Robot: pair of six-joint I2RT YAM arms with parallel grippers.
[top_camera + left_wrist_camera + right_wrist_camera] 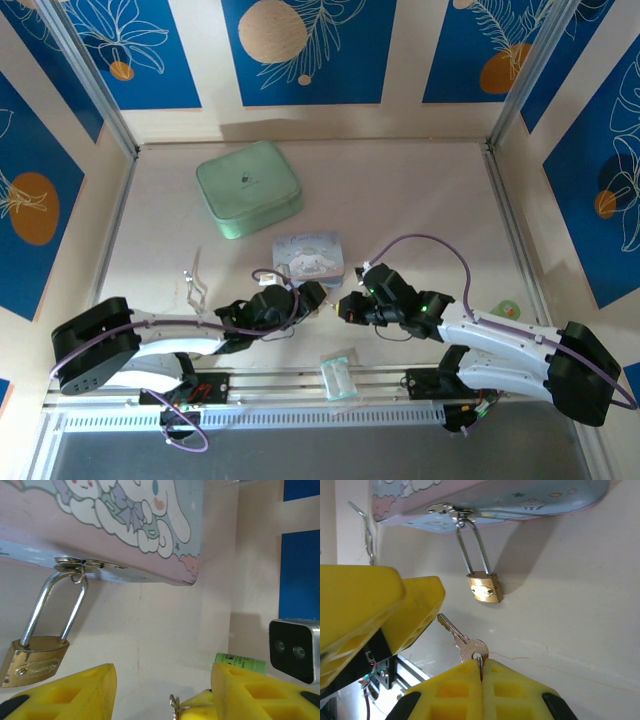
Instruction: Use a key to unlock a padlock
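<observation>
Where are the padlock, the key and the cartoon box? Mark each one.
padlock (485, 588), right wrist view, on its brass body.
key (472, 649), right wrist view, on its round head.
cartoon box (130, 525), left wrist view, on its printed face.

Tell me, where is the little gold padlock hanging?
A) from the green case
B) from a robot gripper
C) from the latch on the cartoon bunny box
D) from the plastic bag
C: in the right wrist view, the padlock has its silver shackle looped through the metal latch on the edge of the light blue cartoon box.
</observation>
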